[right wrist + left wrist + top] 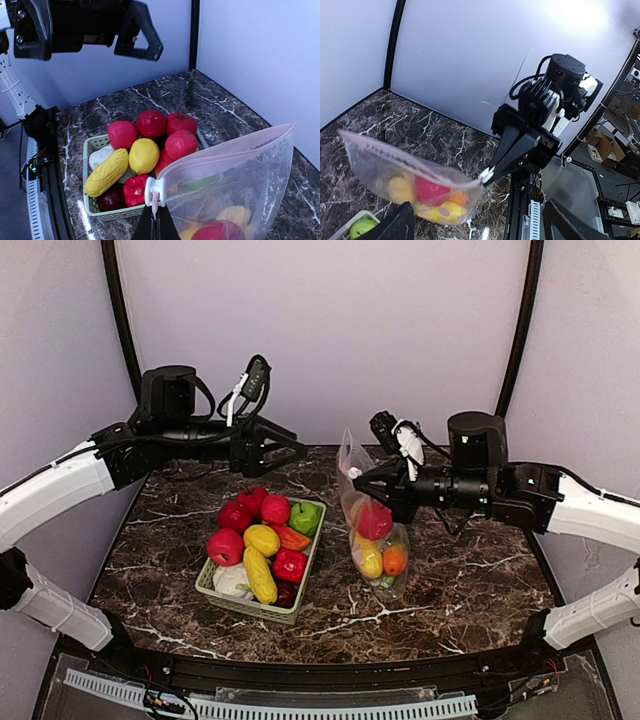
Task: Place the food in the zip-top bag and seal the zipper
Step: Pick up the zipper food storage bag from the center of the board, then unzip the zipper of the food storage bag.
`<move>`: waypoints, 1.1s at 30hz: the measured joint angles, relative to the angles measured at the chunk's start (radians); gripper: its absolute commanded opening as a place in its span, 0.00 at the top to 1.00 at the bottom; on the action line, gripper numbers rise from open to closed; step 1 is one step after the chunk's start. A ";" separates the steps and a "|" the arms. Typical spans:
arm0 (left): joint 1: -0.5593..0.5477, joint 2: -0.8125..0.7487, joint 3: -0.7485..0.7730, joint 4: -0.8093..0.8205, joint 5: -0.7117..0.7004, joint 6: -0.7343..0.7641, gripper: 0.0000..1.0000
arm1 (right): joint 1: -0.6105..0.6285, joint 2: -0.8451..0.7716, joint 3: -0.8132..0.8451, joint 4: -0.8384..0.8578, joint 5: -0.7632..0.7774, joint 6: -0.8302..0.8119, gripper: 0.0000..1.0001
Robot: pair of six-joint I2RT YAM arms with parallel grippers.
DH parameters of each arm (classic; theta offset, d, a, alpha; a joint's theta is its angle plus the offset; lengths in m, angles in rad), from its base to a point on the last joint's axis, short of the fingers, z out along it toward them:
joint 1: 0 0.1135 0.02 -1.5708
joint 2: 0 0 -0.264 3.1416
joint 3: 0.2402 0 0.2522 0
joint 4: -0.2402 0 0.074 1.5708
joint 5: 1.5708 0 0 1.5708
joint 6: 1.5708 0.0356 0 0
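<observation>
The right end effector (156,220) sits lowest in the right wrist view. Its dark fingertips are clenched on the white slider tab (155,191) at one end of the zipper (225,147). That pink strip runs away toward 2 o'clock along the top edge of the zip-top bag (250,185). The clear, dotted bag sags from the grip. Food (215,232) is inside it: a red piece, a yellow one and an orange one.

From above, the bag hangs at 6 o'clock from this end effector over the marbled counter (470,580). A pale green basket (210,592) lies at 9 o'clock of the bag and just apart from it. It is heaped with red, yellow, green and white pieces. The left end effector (288,454) hovers at 12 o'clock of the basket, released, jaws wide, grasping nothing.
</observation>
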 measured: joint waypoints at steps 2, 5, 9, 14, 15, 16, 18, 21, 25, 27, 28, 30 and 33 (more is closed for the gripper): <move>-0.020 0.008 0.036 0.000 0.007 0.015 0.11 | 0.000 -0.006 0.003 -0.042 -0.057 0.022 1.00; -0.037 0.017 0.080 -0.006 0.011 0.034 0.11 | -0.001 -0.026 0.018 -0.098 -0.122 0.051 1.00; -0.056 0.026 0.122 -0.014 0.011 0.053 0.10 | -0.001 -0.077 0.052 -0.148 -0.171 0.066 1.00; -0.090 0.056 0.189 -0.031 0.018 0.078 0.10 | -0.001 -0.119 0.098 -0.165 -0.200 0.072 1.00; -0.096 0.066 0.203 -0.035 0.021 0.085 0.10 | -0.001 -0.122 0.100 -0.166 -0.204 0.072 1.00; -0.103 0.077 0.218 -0.042 0.024 0.090 0.10 | -0.001 -0.121 0.100 -0.169 -0.205 0.072 1.00; -0.118 0.110 0.252 -0.058 0.030 0.103 0.10 | -0.001 -0.111 0.100 -0.185 -0.209 0.076 1.00; -0.141 0.167 0.290 -0.082 0.042 0.120 0.16 | -0.001 -0.090 0.099 -0.207 -0.214 0.079 1.00; -0.169 0.239 0.317 -0.126 0.063 0.143 0.36 | -0.001 -0.067 0.099 -0.220 -0.228 0.080 1.00; -0.177 0.269 0.325 -0.148 0.077 0.148 0.44 | -0.001 -0.063 0.099 -0.222 -0.231 0.080 1.00; -0.181 0.286 0.330 -0.164 0.086 0.156 0.49 | -0.001 -0.062 0.099 -0.223 -0.231 0.080 1.00; -0.186 0.307 0.332 -0.178 0.100 0.161 0.57 | -0.001 -0.062 0.099 -0.223 -0.232 0.080 1.00; -0.192 0.327 0.332 -0.193 0.127 0.170 0.64 | -0.001 -0.062 0.099 -0.232 -0.229 0.080 1.00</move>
